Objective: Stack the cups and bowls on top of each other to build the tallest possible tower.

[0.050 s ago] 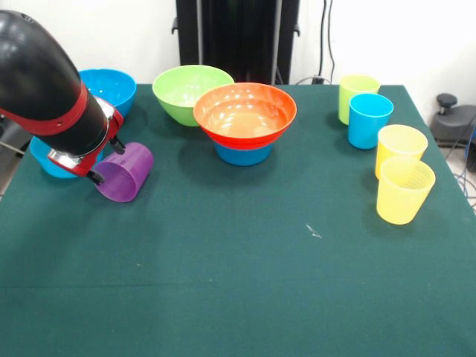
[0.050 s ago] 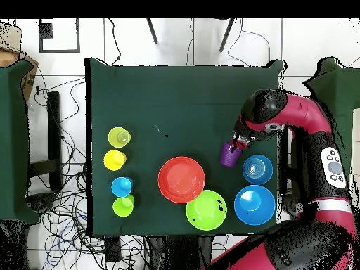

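My gripper [image 1: 106,160] [image 2: 238,145] is at the table's left side in the front view, open by the purple cup [image 1: 125,174] [image 2: 228,153]. The cup is tipped on its side, on the cloth. The wide orange bowl [image 1: 244,113] [image 2: 181,179] rests on a small blue bowl [image 1: 244,155] mid-table. A lime green bowl [image 1: 190,91] [image 2: 206,209] and a large blue bowl [image 1: 108,88] [image 2: 254,204] stand behind. Another small blue bowl [image 1: 43,160] [image 2: 257,169] is partly hidden by the arm.
On the right in the front view stand a green cup [image 1: 357,93] [image 2: 124,205], a blue cup [image 1: 369,119] [image 2: 121,186] and two yellow cups [image 1: 400,147] [image 1: 404,190]. The green table [image 1: 238,282] ends close beside them.
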Robot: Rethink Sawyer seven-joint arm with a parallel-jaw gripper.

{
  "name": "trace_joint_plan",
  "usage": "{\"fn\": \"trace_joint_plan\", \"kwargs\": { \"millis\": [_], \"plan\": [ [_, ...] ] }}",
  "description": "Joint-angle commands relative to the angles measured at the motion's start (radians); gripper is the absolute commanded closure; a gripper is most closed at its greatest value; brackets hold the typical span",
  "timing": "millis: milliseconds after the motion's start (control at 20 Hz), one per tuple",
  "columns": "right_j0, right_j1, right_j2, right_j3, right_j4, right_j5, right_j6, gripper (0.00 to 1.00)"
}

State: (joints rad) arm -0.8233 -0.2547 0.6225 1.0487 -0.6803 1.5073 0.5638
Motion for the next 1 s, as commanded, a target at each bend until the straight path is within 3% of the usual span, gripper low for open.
{"fn": "trace_joint_plan", "kwargs": {
  "millis": [50, 700, 1000],
  "plan": [
    [0.033, 0.044, -0.059, 0.032, -0.048, 0.005, -0.095, 0.00],
    [0.040, -0.015, -0.079, 0.100, -0.023, 0.029, -0.044, 0.00],
    [0.029, -0.005, -0.081, 0.116, -0.029, -0.017, -0.042, 0.00]
  ]
}}
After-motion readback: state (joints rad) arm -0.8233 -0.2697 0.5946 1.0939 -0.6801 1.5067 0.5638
